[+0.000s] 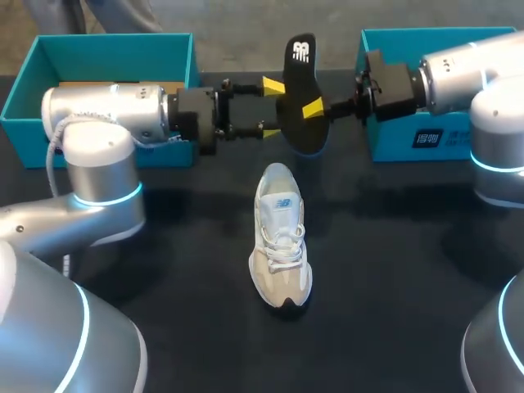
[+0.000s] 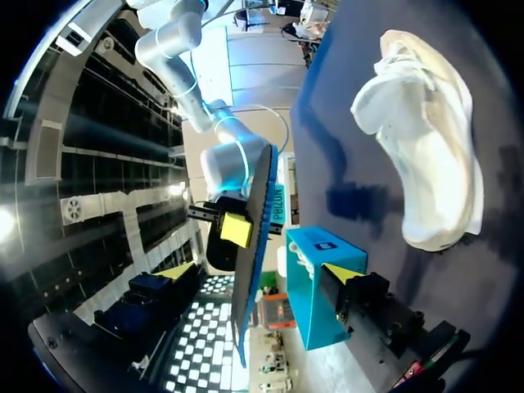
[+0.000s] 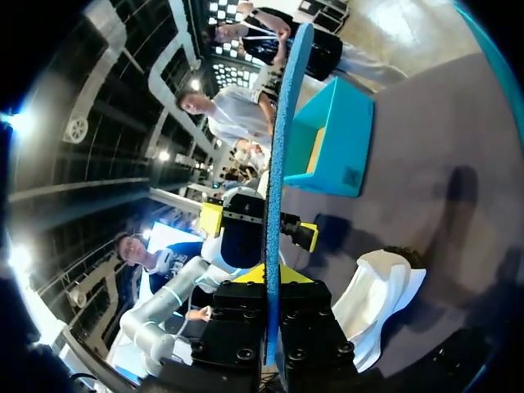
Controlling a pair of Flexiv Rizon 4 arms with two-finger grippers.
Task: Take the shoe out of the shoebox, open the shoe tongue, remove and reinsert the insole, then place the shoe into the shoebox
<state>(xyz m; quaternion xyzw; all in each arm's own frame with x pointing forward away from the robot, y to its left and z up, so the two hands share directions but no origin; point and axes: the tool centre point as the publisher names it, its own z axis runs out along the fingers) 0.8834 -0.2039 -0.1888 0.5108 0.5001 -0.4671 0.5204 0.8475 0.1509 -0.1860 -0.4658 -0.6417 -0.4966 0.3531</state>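
Observation:
A black insole [image 1: 300,90] with a blue underside hangs upright in the air above the table, my right gripper [image 1: 315,108] shut on its lower part. In the right wrist view the insole [image 3: 278,155] runs edge-on out from between that gripper's [image 3: 267,278] fingers. My left gripper [image 1: 272,108] faces it from the other side, open. In the left wrist view the insole [image 2: 252,246] stands between the left gripper's [image 2: 260,274] spread fingers, touching neither. The white and beige shoe [image 1: 281,237] lies on the black table below, laces up.
A teal shoebox [image 1: 98,61] stands at the back left behind my left arm, with cardboard inside. A second teal box [image 1: 409,123] stands at the back right under my right arm. The shoe [image 2: 426,139] lies between them, nearer the front.

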